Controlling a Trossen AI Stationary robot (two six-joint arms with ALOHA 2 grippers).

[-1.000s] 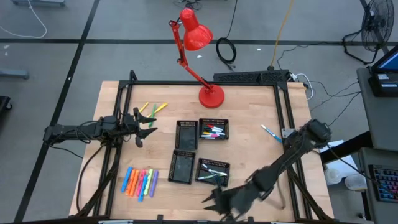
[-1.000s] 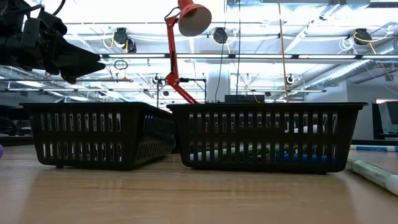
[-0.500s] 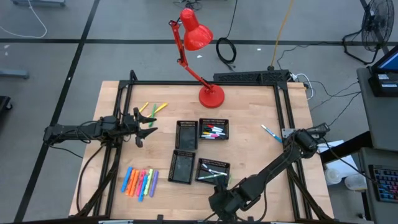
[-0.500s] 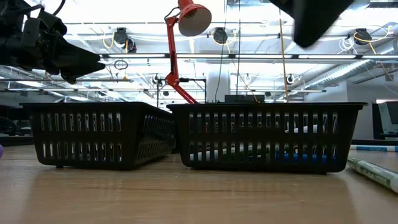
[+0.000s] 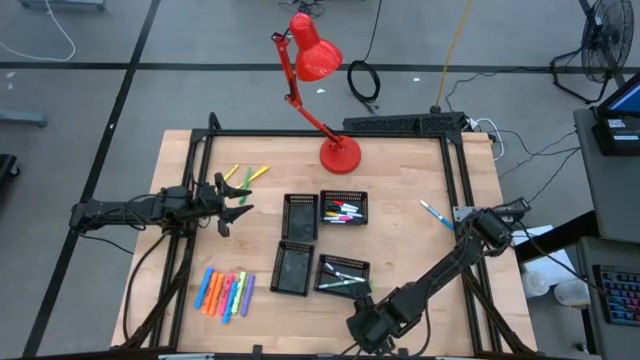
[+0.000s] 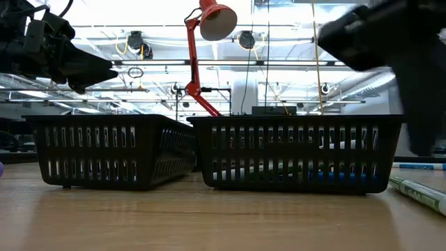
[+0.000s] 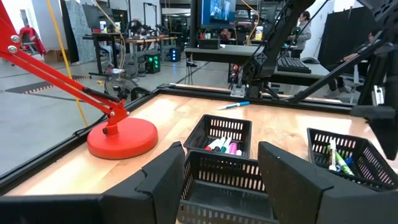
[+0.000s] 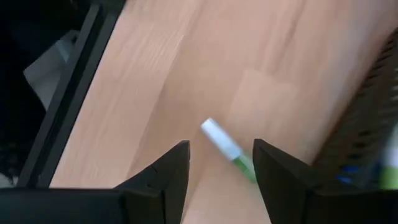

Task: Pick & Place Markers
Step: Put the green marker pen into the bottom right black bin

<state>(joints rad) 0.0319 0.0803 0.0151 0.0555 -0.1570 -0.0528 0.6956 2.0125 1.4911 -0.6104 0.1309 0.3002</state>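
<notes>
A white marker with a green cap [image 8: 225, 147] lies flat on the wooden table, just right of the near right black mesh tray [image 5: 343, 274]; the low view shows this marker [image 6: 418, 193] too. My right gripper [image 8: 221, 145] hangs open above it near the table's front edge, slanting down, one finger on either side of the marker and clear of it. More markers [image 5: 341, 211] lie in the far right tray. My left gripper [image 5: 238, 200] waits open and level at the table's left, clear of everything.
Two more black trays [image 5: 297, 216] [image 5: 292, 268] stand left of the filled ones. A row of neon highlighters [image 5: 225, 292] lies near left, yellow-green pens [image 5: 246, 175] far left, a blue pen [image 5: 435, 214] at the right. A red lamp [image 5: 338, 152] stands at the far edge.
My right gripper has sunk toward the table near the front edge and tipped from a gentler slant to slanting steeply down, coming over the green-capped marker. The marker and the trays have stayed where they were.
</notes>
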